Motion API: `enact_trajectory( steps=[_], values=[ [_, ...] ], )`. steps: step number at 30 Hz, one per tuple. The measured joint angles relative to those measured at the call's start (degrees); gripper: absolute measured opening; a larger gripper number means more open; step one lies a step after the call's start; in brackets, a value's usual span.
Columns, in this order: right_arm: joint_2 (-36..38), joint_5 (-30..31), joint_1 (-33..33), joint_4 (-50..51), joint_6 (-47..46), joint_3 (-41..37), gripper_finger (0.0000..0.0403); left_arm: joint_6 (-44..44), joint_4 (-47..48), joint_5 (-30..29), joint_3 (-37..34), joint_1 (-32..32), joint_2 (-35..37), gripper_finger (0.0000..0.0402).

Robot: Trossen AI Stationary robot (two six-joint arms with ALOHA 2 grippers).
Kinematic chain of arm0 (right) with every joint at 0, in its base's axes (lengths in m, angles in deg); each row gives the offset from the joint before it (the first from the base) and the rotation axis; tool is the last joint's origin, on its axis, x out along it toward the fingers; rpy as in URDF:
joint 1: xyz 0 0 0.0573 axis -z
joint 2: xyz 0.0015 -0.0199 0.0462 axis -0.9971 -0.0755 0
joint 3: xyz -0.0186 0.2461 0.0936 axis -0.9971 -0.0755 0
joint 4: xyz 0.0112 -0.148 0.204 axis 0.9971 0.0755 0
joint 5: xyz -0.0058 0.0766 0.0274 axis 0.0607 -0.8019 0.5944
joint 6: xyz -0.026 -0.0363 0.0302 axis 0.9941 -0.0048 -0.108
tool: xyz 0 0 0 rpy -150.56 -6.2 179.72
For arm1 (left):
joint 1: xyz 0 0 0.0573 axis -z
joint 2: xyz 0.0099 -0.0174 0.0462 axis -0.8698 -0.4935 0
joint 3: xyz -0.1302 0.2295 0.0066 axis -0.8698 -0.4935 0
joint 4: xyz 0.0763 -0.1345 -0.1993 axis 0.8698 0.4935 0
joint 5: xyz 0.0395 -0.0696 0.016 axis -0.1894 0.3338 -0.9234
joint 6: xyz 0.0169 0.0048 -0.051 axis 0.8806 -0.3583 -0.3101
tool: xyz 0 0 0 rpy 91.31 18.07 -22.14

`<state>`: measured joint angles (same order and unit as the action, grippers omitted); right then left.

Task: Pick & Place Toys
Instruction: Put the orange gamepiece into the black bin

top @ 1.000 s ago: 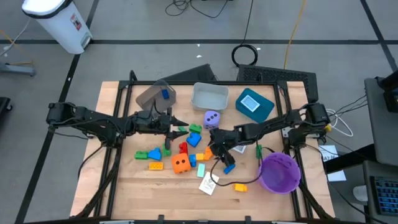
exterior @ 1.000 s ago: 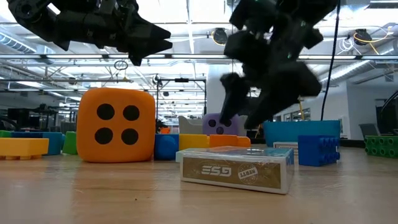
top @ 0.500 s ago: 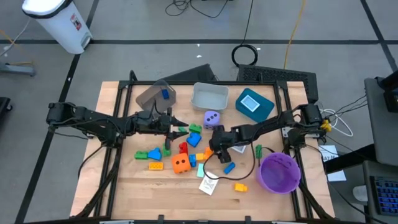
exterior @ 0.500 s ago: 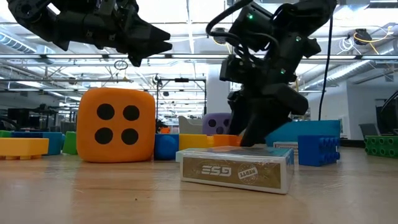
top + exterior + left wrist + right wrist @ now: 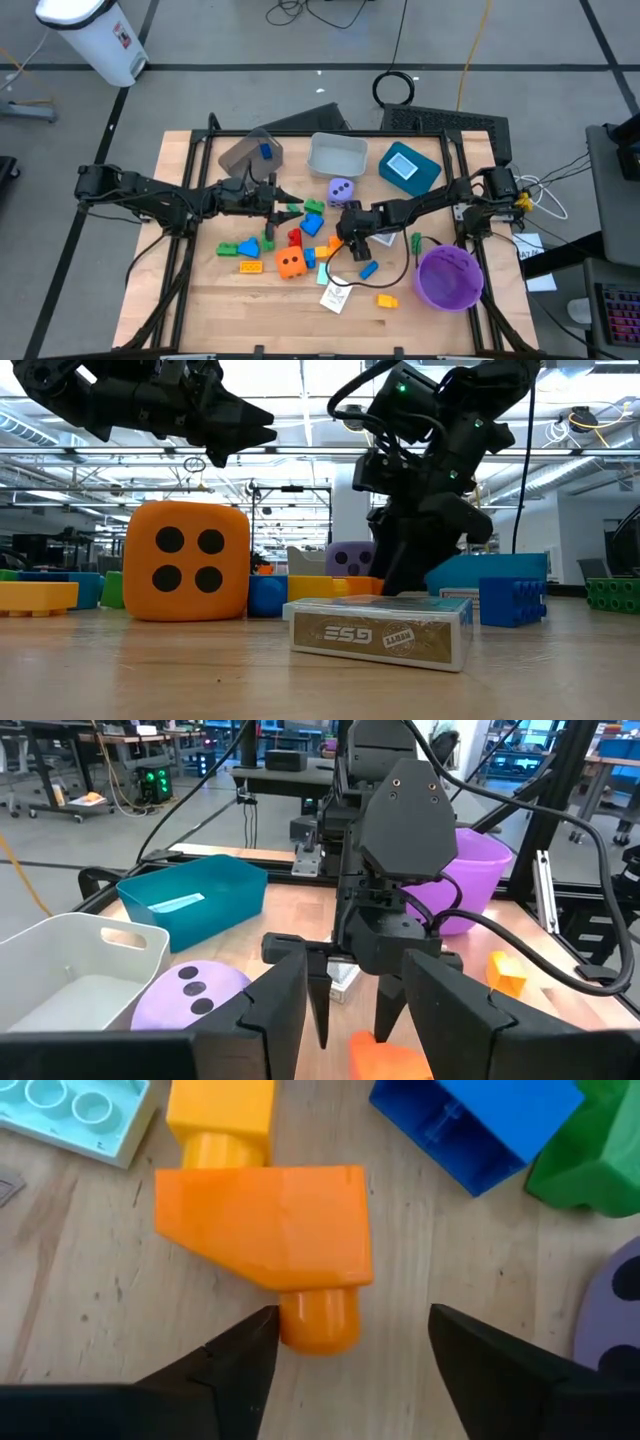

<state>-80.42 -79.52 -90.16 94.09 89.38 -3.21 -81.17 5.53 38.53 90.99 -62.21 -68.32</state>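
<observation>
Toys lie scattered mid-desk. Right pincer hangs low over a small orange plastic block with a round peg; its two dark fingers stand apart on either side of that peg, not touching it, nothing held. Just beside the block lie a yellow peg block, a blue plastic block, a green one and a pale mint studded plate, so the room around the fingers is tight. The purple dotted die sits just behind, toward the grey bin. Left pincer hovers above the wooden desk near the green pieces, fingers partly apart, empty. The orange dotted die and a card box lie nearer the front edge, where bare wood opens up.
</observation>
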Motion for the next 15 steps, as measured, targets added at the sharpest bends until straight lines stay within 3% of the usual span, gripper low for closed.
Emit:
enact_trajectory(
  steps=[7, 15],
  values=[
    [0.00, -4.30, 0.02, -0.32, 0.00, 0.00, 0.0231, -0.10, 0.01, 0.00, 0.00, 0.00, -0.01, 0.0175],
    [0.00, -4.37, 0.02, -1.57, 0.00, -0.01, 0.0223, -0.15, 0.09, -0.01, 0.00, 0.00, 0.00, 0.0175]
  ],
)
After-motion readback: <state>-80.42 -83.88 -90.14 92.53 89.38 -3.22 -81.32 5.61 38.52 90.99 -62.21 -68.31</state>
